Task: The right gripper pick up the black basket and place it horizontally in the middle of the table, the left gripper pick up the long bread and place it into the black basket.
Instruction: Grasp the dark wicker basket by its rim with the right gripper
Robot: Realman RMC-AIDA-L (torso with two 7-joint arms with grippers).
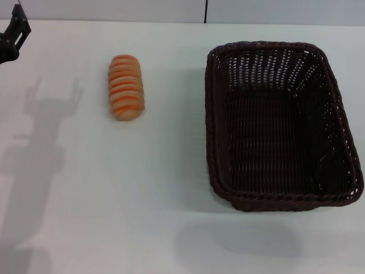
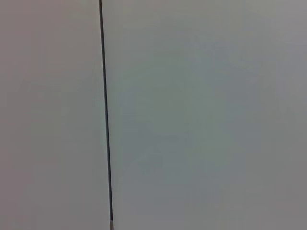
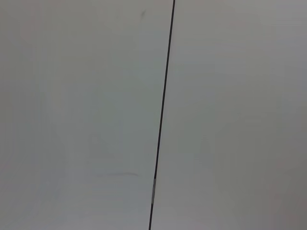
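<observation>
A: Biggest first?
B: White table (image 1: pixel 142 200), filling nearly the whole head view, with soft grey shadows falling across its left side and near edge.

A: Next down?
B: Black basket (image 1: pixel 279 123), woven wicker with a braided rim and flared sides. Sitting upright on the right half of the table, long side running away from the robot, mouth up, nothing inside but its own weave. Well apart from everything else.

A: And the loaf?
B: Long bread (image 1: pixel 126 87), tan with orange crosswise ridges facing up. Lying flat on the table left of centre, lengthways away from the robot, well clear of the basket and untouched.

A: Any gripper in sight?
B: Only a sliver. Left gripper (image 1: pixel 12 37) at the far left corner of the head view, black, raised off the table and well away from the bread. Holding nothing visible; too little showing to tell whether spread or closed.

A: Right gripper?
B: Not to be seen in any view.

A: Wrist cameras?
B: Both facing a pale panelled wall. Left wrist view: plain grey surface split by a thin dark seam (image 2: pixel 105 115). Right wrist view: much the same, with another dark seam (image 3: pixel 162 115) leaning slightly. No fingers, bread or basket in either.
</observation>
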